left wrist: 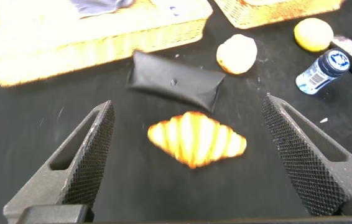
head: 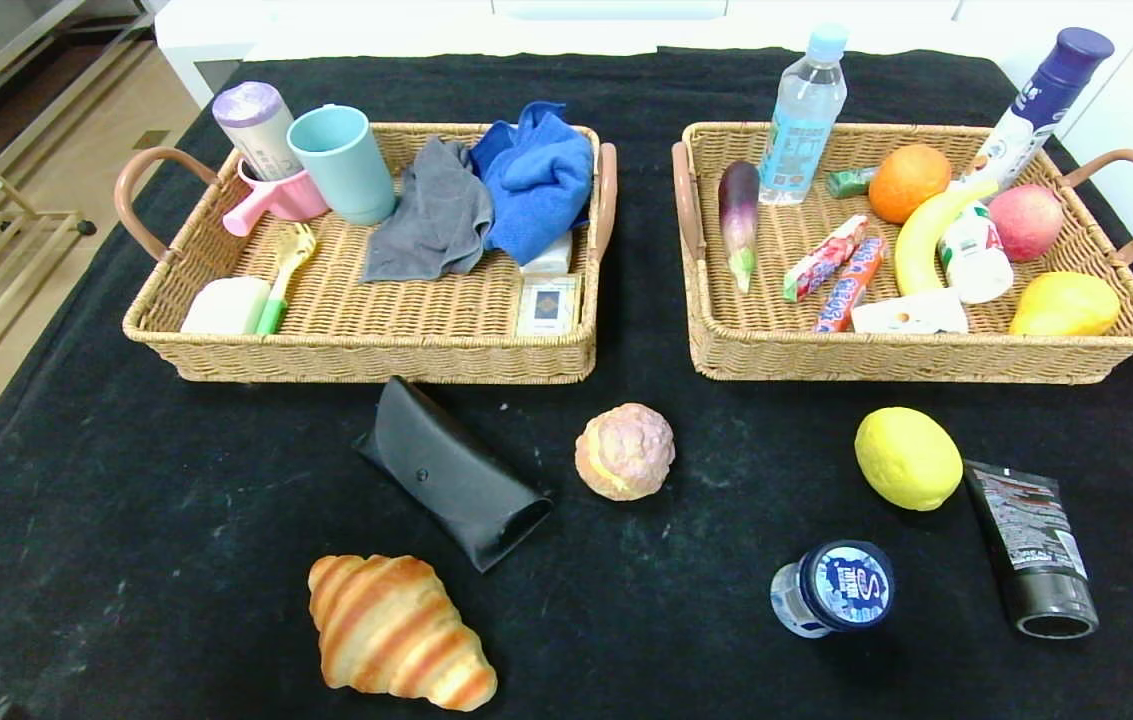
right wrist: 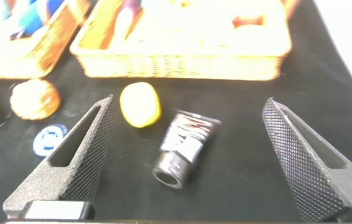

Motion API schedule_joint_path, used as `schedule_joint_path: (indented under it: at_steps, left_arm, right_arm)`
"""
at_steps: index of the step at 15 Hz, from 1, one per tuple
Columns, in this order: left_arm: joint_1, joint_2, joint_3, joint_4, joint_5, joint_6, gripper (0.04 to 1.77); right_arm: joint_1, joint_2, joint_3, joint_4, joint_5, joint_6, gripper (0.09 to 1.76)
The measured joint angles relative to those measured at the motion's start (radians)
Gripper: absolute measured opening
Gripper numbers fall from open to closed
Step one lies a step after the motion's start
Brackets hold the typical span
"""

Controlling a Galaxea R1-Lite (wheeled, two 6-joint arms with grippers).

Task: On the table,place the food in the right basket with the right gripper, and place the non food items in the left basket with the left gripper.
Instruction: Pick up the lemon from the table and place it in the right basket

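Note:
On the black table lie a croissant [head: 396, 635], a black glasses case [head: 451, 473], a cream puff [head: 624, 451], a lemon [head: 908, 458], a black tube [head: 1031, 545] and a small blue-capped bottle [head: 834, 588]. My left gripper [left wrist: 188, 99] is open and empty, hovering short of the croissant [left wrist: 196, 138], with the case [left wrist: 175, 79] just beyond. My right gripper [right wrist: 189, 99] is open and empty short of the black tube [right wrist: 185, 144], with the lemon [right wrist: 140, 104] beside it. Only a tip of my left gripper shows in the head view.
The left basket [head: 376, 350] holds cups, cloths, a fork and small boxes. The right basket [head: 926, 355] holds fruit, an eggplant, bottles and snack packs. Both stand at the back of the table. A shelf stands off the table's left.

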Motion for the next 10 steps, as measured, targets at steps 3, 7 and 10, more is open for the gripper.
schedule_joint_path:
  at_steps: [3, 7, 10]
  left_arm:
    - [-0.064, 0.183, -0.109, -0.035, -0.009, 0.048, 1.72]
    - [-0.281, 0.360, -0.227, -0.042, -0.008, 0.065, 1.72]
    - [-0.361, 0.454, -0.292, -0.046, -0.006, 0.082, 1.72]
  right_arm:
    - [0.013, 0.137, -0.091, 0.039, 0.081, -0.031, 1.71]
    - [0.158, 0.251, -0.249, 0.179, 0.064, -0.035, 1.71]
    - [0.305, 0.337, -0.310, 0.203, -0.057, -0.034, 1.71]
